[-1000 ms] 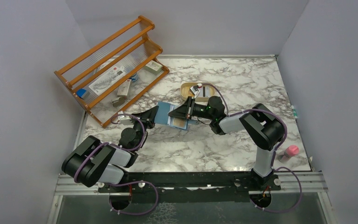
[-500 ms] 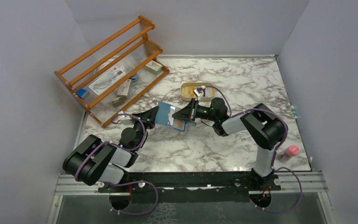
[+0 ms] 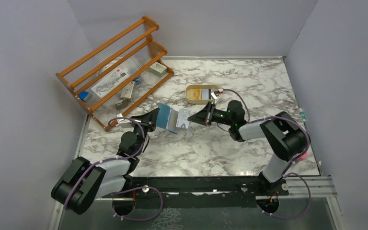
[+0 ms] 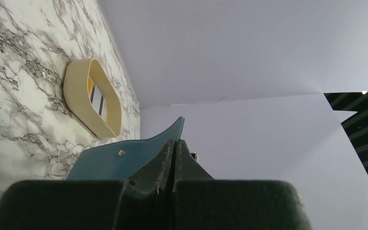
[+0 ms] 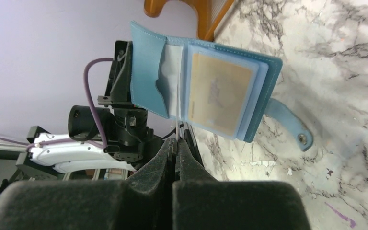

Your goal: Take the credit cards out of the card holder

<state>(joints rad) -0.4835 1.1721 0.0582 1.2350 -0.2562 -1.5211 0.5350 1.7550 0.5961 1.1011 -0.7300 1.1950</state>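
The teal card holder hangs open above the table, and my left gripper is shut on its left flap. The left wrist view shows the jaws closed on that teal flap. My right gripper is shut on a pale blue-white credit card, held just right of the holder. In the right wrist view this card is edge-on, running from the holder down into my gripper. A yellowish card sits in a clear slot.
A cream tray behind the grippers holds a yellow card and a dark-striped card. It also shows in the left wrist view. A wooden rack with packets stands at the back left. A pink object lies at the right edge.
My right gripper has drawn back to the right with the pale card, sliding it out of the holder. My left gripper has shifted the holder slightly left.
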